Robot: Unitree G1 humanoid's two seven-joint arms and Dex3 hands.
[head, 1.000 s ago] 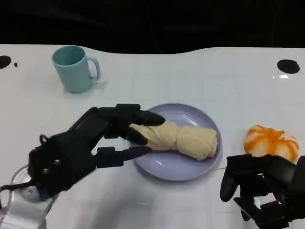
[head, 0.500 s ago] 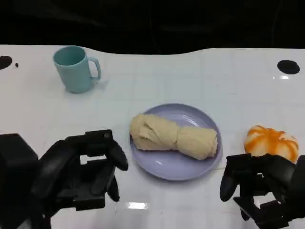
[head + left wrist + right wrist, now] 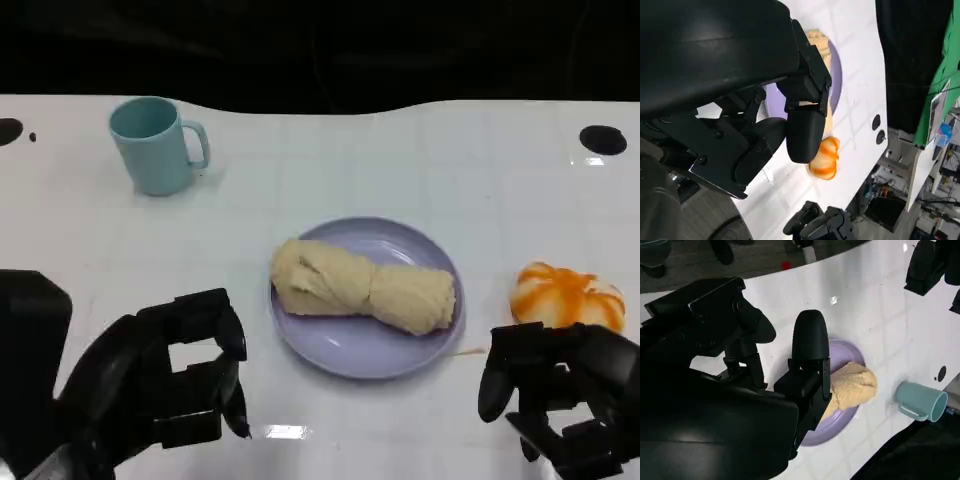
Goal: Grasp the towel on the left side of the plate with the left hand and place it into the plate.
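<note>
The cream towel lies rolled across the lavender plate at the table's middle, touched by neither hand. My left hand hovers at the lower left, a short way left of the plate, its fingers curled in and holding nothing. My right hand sits at the lower right, fingers curled and empty, just in front of an orange object. In the left wrist view my left hand fills the foreground, with the towel and plate beyond its fingers. The right wrist view shows the towel on the plate past my right hand.
A teal mug stands at the back left, also seen as the mug in the right wrist view. An orange-and-white rounded object lies right of the plate. Black round holes mark the table's far corners.
One second ago my left hand had its fingers spread around the towel's left end on the plate. It has let go, drawn back toward me and curled its fingers.
</note>
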